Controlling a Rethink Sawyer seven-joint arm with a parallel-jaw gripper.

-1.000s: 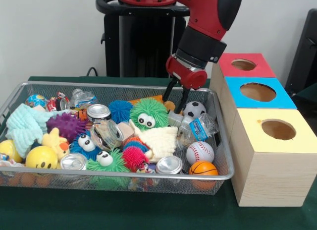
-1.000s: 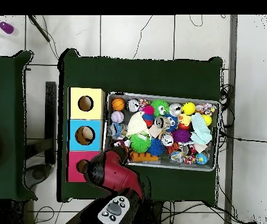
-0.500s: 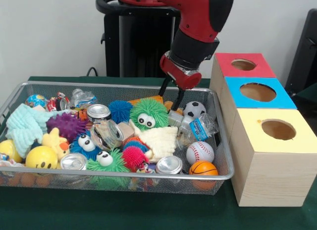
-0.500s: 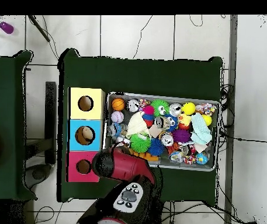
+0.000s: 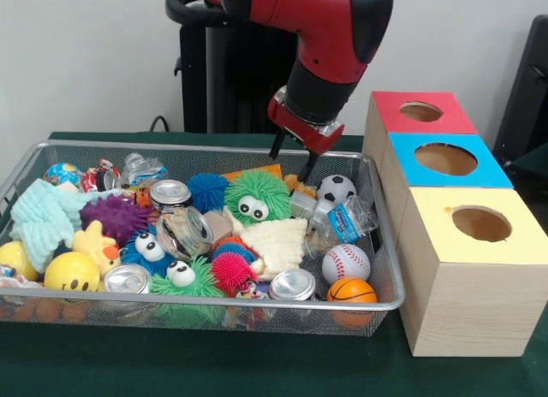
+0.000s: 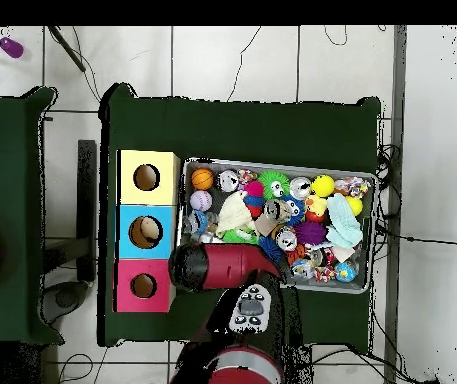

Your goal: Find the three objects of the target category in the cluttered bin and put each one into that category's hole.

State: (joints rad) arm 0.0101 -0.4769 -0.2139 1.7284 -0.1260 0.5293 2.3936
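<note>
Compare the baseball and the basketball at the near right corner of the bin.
The baseball is white with red stitching; the basketball is orange with black lines. The basketball looks slightly larger, the baseball smaller. The baseball lies farther into the wire bin, next to a clear plastic wrapper; the basketball lies closer to the near rim, beside a silver can. Both are round toy sports balls lying loose and untouched.

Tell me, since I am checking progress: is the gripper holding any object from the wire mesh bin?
No: in the front view the gripper hangs open and empty above the wire mesh bin.
</note>
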